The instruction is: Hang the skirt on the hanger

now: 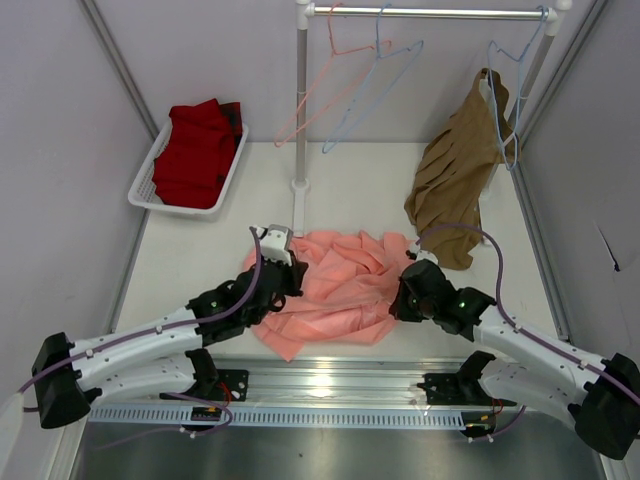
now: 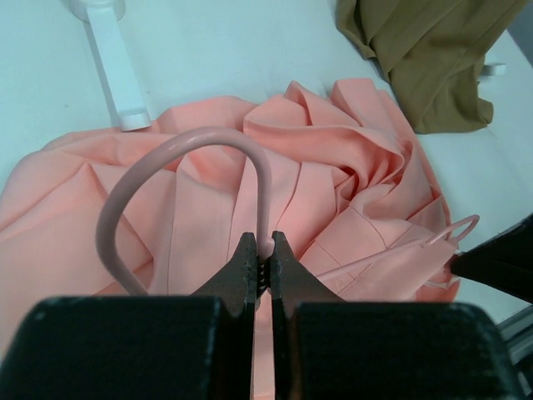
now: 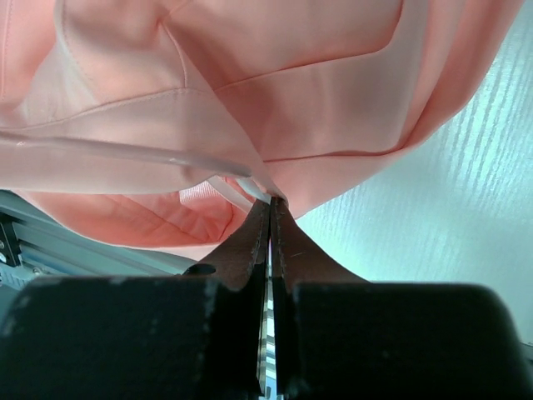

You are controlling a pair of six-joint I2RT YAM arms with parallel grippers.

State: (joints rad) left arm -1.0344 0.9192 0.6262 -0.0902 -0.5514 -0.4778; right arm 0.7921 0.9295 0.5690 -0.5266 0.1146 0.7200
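The salmon-pink skirt [image 1: 340,285] lies crumpled on the table between my two grippers. It also shows in the left wrist view [image 2: 333,167] and the right wrist view [image 3: 291,83]. My left gripper [image 1: 293,278] [image 2: 263,246] is shut on the base of a pink hanger's hook [image 2: 208,136], above the skirt's left side. One looped end of that hanger [image 2: 462,227] pokes out at the skirt's right edge; one arm of it lies over the cloth. My right gripper [image 1: 402,300] [image 3: 271,204] is shut on a fold at the skirt's right edge and lifts it off the table.
A rail [image 1: 430,13] on a white post [image 1: 301,110] carries another pink wire hanger [image 1: 315,95], a light-blue hanger [image 1: 375,85] and a brown garment [image 1: 455,180] [image 2: 433,58]. A white basket [image 1: 145,180] holds dark red cloth [image 1: 195,150] at back left.
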